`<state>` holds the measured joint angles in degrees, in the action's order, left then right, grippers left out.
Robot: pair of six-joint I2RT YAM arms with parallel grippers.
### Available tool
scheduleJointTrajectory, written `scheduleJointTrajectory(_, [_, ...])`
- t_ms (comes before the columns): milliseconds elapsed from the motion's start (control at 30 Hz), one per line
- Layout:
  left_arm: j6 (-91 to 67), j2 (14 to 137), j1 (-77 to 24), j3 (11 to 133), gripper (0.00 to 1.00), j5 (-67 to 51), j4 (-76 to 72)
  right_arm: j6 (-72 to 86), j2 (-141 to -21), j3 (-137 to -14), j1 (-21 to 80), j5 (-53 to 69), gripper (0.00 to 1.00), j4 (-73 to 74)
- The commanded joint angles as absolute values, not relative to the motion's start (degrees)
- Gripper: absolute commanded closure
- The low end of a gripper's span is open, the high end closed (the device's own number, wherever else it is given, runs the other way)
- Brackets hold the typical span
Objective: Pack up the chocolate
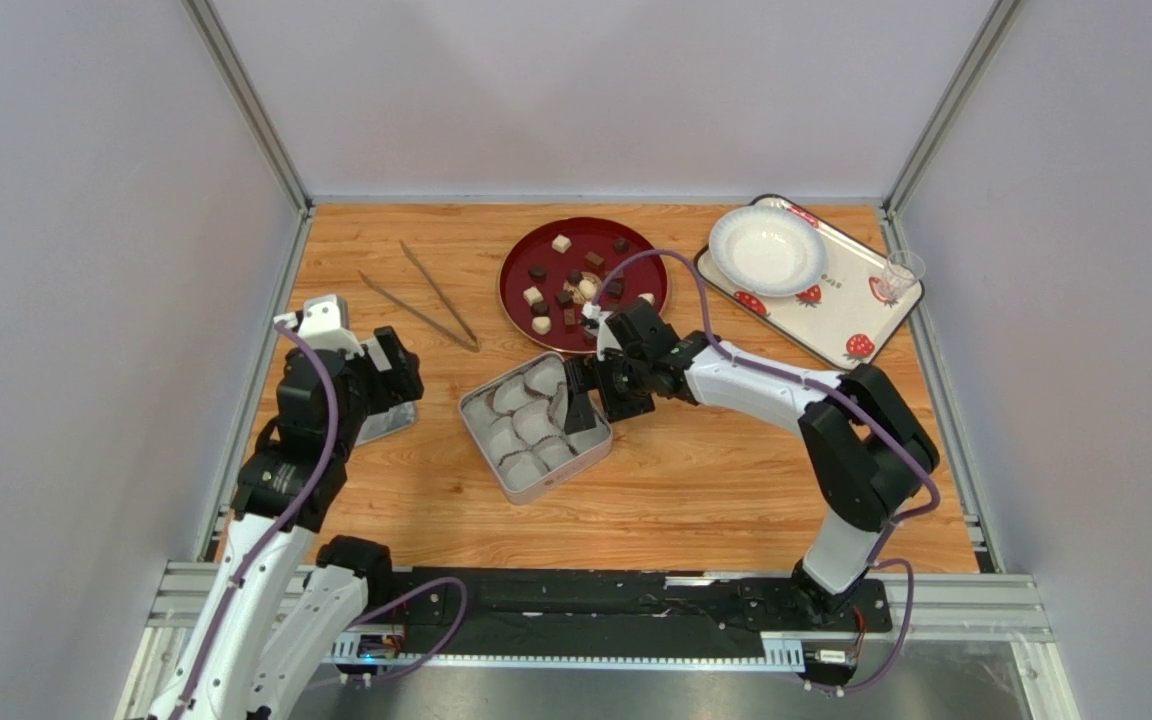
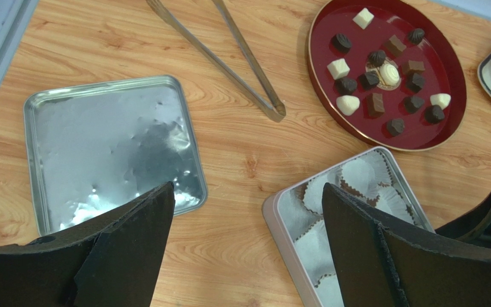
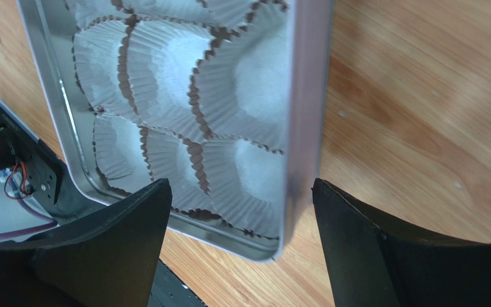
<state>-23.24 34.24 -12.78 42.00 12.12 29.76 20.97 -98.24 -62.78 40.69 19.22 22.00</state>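
The chocolate [image 1: 576, 288] lies as several small dark and cream pieces on a red plate [image 1: 512, 278]; the left wrist view shows the pieces [image 2: 376, 77] too. A silver tin [image 1: 585, 446] lined with white paper cups [image 3: 165, 70] sits in front of the plate. My right gripper [image 1: 585, 402] is open and straddles the tin's wall [image 3: 302, 128] near one corner, one finger over the cups and the other over bare wood, nothing held. My left gripper [image 2: 248, 192] is open and empty, hovering between the tin's rim [image 2: 280, 217] and its flat lid [image 2: 110, 147].
Long metal tongs [image 1: 420, 297] lie on the wood left of the red plate. A patterned tray [image 1: 856, 308] at the back right carries a white plate [image 1: 766, 248] and a small clear cup [image 1: 898, 275]. Grey walls close in both sides.
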Motion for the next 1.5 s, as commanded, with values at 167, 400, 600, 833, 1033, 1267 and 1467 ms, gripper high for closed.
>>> scheduleJointTrajectory(167, [-24.5,43.9,-10.6,46.1,0.08,9.8,22.9,17.0,-107.0,-76.6,44.6,27.0,0.17,17.0])
scheduleJointTrajectory(400, [-27.2,52.5,-6.6,48.5,0.09,7.5,19.8,17.7,-105.0,-78.7,45.3,23.0,0.16,19.5])
scheduleJointTrajectory(600, [-30.1,65.9,-5.3,57.6,0.05,11.0,20.6,17.9,-96.7,-73.4,41.3,15.8,0.14,22.8])
scheduleJointTrajectory(833, [-32.4,87.1,-3.9,73.7,0.05,16.1,31.1,15.7,-86.1,-67.7,38.1,4.0,0.13,27.6])
scheduleJointTrajectory(1033, [-33.5,103.2,-2.8,89.0,0.08,15.5,40.4,16.3,-80.9,-63.1,37.1,1.4,0.13,27.5])
scheduleJointTrajectory(1267, [-34.6,114.2,-1.6,99.4,0.19,15.2,44.1,17.2,-81.6,-59.9,36.2,1.3,0.13,27.4])
scheduleJointTrajectory(1467, [-36.5,121.4,1.0,103.3,0.35,11.3,45.9,16.6,-82.7,-58.7,36.1,-1.7,0.14,27.7])
